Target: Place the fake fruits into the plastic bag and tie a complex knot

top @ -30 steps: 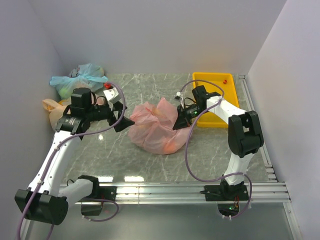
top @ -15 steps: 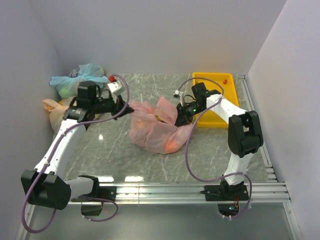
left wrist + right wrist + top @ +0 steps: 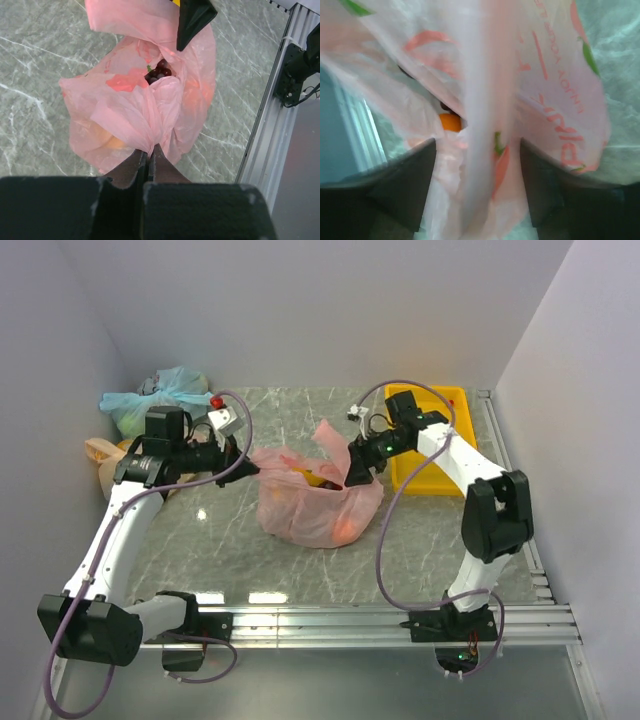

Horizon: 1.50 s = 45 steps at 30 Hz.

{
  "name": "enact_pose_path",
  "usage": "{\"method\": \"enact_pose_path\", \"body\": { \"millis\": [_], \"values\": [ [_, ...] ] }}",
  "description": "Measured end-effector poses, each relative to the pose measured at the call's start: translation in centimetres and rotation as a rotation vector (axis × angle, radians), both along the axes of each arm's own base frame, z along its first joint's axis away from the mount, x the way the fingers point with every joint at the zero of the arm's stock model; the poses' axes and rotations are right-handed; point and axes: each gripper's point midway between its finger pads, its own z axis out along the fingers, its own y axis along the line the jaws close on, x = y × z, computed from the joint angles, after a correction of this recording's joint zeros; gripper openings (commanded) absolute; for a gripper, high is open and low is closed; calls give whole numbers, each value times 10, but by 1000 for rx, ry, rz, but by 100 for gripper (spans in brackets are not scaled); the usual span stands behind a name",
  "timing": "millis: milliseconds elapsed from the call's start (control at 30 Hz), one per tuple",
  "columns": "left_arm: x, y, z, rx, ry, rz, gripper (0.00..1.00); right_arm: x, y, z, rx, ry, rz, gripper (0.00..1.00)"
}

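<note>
The salmon-pink plastic bag point(image 3: 315, 505) lies mid-table, its mouth partly open. My left gripper point(image 3: 246, 462) is shut on the gathered plastic of its left edge, and in the left wrist view the fingertips point(image 3: 161, 159) pinch that bunched film. Inside the plastic bag point(image 3: 135, 105) show the dark grape bunch point(image 3: 159, 74) and an orange fruit point(image 3: 114, 142) through the film. My right gripper point(image 3: 356, 472) hangs open at the bag's right side. In the right wrist view a loose strip of the plastic bag point(image 3: 485, 115) runs between its wide-apart fingers point(image 3: 407, 187). An orange fruit point(image 3: 451, 122) shows behind the strip.
A yellow tray point(image 3: 443, 445) stands at the back right, behind the right arm. A blue-green tied bag point(image 3: 160, 398) and a pale peach tied bag point(image 3: 103, 458) lie against the left wall. An aluminium rail point(image 3: 350, 618) runs along the near edge.
My left gripper stayed at the bag's left edge and shut on it. My right gripper has opened, letting go of the plastic, and lifted slightly toward the back.
</note>
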Motion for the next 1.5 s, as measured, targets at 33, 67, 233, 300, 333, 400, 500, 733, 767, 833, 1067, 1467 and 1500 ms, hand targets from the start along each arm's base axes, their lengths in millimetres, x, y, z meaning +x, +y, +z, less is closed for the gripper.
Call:
{"method": "enact_pose_path", "body": {
  "millis": [33, 67, 233, 300, 333, 400, 500, 733, 767, 833, 1067, 1467, 1500],
  "values": [
    [-1, -1, 0, -1, 3, -3, 0, 1, 0, 8, 10, -23, -3, 93],
    [-1, -3, 0, -2, 4, -8, 0, 1, 0, 19, 24, -48, -12, 94],
    [-5, -9, -1, -4, 14, -28, 0, -5, -3, 105, 174, -304, -74, 96],
    [-5, -12, -2, -3, 20, -37, 0, -12, -2, 149, 266, -448, -85, 96],
    [-5, -13, -3, -3, 24, -40, 0, -15, 0, 165, 302, -501, -80, 96],
    [-5, -15, -6, -2, 37, -44, 0, -26, 14, 196, 377, -597, -30, 96],
    [-3, -17, -6, -5, 53, -45, 0, -39, 50, 215, 473, -652, 90, 97],
    [1, -20, 0, -13, 55, -39, 0, -40, 127, 166, 530, -580, 255, 98],
    [1, -20, 1, -13, 55, -38, 0, -40, 133, 161, 535, -577, 266, 98],
    [1, -21, 2, -14, 55, -38, 0, -43, 148, 154, 550, -581, 296, 99],
    [0, -23, 3, -14, 55, -42, 0, -53, 183, 145, 591, -636, 377, 99],
    [2, -24, 16, -30, 38, -34, 0, -30, 202, 89, 518, -638, 393, 15],
    [2, -24, 17, -31, 37, -33, 0, -29, 202, 84, 513, -620, 387, 14]
  ]
}}
